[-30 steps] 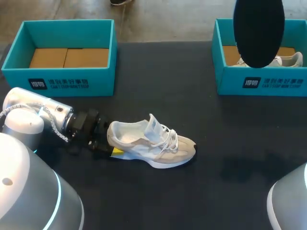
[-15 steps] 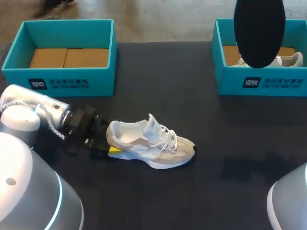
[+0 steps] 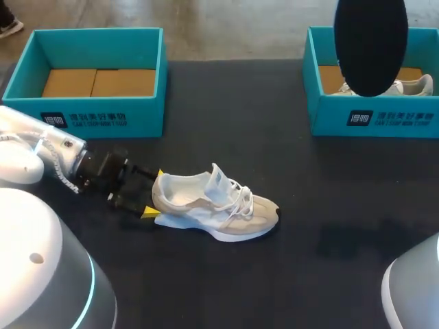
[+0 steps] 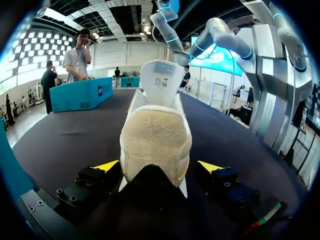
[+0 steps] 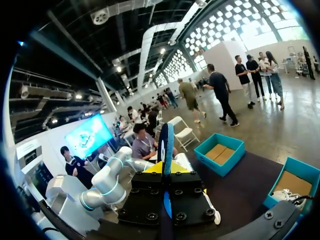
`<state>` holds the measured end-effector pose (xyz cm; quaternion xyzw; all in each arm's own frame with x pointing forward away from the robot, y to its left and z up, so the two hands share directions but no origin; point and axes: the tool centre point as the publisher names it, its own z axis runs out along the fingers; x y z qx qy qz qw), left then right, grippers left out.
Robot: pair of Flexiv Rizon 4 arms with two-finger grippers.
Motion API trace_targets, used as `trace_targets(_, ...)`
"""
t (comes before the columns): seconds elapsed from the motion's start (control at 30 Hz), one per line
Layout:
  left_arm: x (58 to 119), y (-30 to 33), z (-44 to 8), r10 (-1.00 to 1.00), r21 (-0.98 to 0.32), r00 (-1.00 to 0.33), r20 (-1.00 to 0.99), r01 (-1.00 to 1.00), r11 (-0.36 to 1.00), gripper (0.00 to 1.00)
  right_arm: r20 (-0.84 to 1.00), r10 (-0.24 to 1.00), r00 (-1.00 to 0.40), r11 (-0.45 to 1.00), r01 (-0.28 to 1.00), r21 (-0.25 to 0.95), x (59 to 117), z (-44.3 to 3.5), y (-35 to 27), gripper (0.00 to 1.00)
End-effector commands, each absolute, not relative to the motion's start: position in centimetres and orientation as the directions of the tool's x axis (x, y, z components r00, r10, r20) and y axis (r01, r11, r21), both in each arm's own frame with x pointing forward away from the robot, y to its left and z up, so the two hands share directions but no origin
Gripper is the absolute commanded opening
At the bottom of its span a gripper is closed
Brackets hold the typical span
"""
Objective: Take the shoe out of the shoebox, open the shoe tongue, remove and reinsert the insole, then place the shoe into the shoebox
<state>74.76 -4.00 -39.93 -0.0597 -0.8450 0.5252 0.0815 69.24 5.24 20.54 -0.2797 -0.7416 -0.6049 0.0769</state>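
Two risks for you: the open left tool (image 4: 158, 166) may shove the shoe (image 3: 216, 205) askew, and the insole (image 3: 370, 48) gripped by the right tool (image 5: 165, 169) may slip.

Printed marking stood on the front wall of the left shoebox (image 3: 147, 115): a dark square logo followed by two lines of dark characters, too small to be read reliably. A marking of the same layout stood on the front wall of the right shoebox (image 3: 329, 123). In the left wrist view, a white label with fine dark print was fixed to the raised tongue (image 4: 161, 75) of the shoe (image 4: 156, 137); its characters could not be resolved. No numbers were legible.
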Motion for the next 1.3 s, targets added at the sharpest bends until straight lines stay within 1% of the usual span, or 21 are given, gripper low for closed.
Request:
trace_targets(0.03,73.8,-3.4,-38.0,0.173,-0.84,-0.983,0.055,0.048,0.54,1.0,0.453,0.324,-0.83,0.114,0.51,0.853,69.3,20.6,5.4,0.0)
trace_targets(0.27,74.2,-2.3,-36.4,0.196,-0.748,-0.978,0.068,0.08,0.659,1.0,0.453,0.324,-0.83,0.114,0.51,0.853,69.3,20.6,5.4,0.0)
trace_targets(0.33,74.4,-2.0,-36.0,0.195,-0.704,-0.978,0.071,0.09,0.705,1.0,0.453,0.324,-0.83,0.114,0.51,0.853,69.3,20.6,5.4,0.0)
trace_targets(0.63,74.1,-1.2,-33.4,0.226,-0.567,-0.966,0.128,0.116,0.816,1.0,0.453,0.324,-0.83,0.114,0.51,0.853,69.3,20.6,5.4,0.0)
trace_targets(0.8,74.2,-1.1,-32.6,0.227,-0.49,-0.963,0.148,0.128,0.863,1.0,0.453,0.324,-0.83,0.114,0.51,0.853,69.3,20.6,5.4,0.0)
trace_targets(0.97,73.8,-0.9,-32.1,0.234,-0.378,-0.958,0.166,0.158,0.912,1.0,0.453,0.324,-0.83,0.114,0.51,0.853,69.3,20.6,5.4,0.0)
trace_targets(1.1,73.4,-1.1,-31.8,0.253,-0.299,-0.95,0.182,0.192,0.935,1.0,0.453,0.324,-0.83,0.114,0.51,0.853,69.3,20.6,5.4,0.0)
trace_targets(1.3,73.2,-1.3,-31.7,0.266,-0.22,-0.948,0.173,0.226,0.949,1.0,0.453,0.324,-0.83,0.114,0.51,0.853,69.3,20.6,5.4,0.0)
